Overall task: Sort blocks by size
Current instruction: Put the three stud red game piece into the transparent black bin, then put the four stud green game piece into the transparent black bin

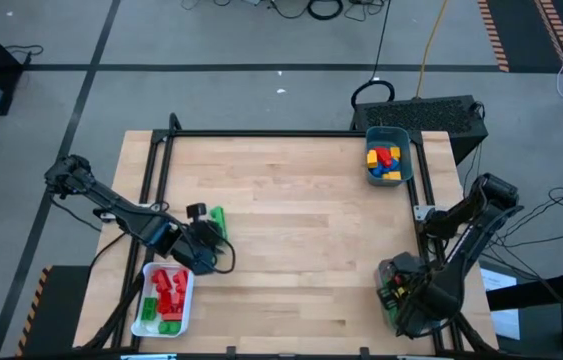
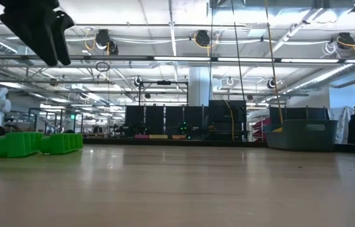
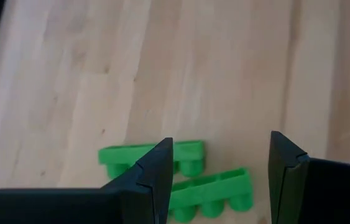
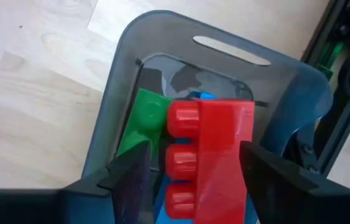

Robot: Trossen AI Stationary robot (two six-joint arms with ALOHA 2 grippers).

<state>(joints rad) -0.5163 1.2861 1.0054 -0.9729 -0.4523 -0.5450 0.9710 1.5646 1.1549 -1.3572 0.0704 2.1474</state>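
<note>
The left tool (image 3: pixel 221 180) is hovering over the desk (image 1: pixel 291 240) near its left edge, fingers spread with nothing between them. Directly below it, two long green blocks (image 3: pixel 178 177) are lying side by side on the bare wood, just beside each other, studs facing sideways. In the low view these same two green blocks (image 2: pixel 35 144) are resting flat on the desk at the far left.

The right tool (image 4: pixel 193 165) is sitting at the near right corner of the desk, over a dark grey bin (image 4: pixel 125 81). A red block (image 4: pixel 215 158) with three studs is standing between its fingers; whether the fingers are pinching it or parting from it cannot be told. A green block (image 4: pixel 142 121) is lying in the bin beside it.

A white bin (image 1: pixel 183 310) at the near left is holding red and green blocks (image 1: pixel 168 293). A teal bin (image 1: pixel 406 150) at the far right is holding yellow, blue and red blocks (image 1: pixel 384 163).
</note>
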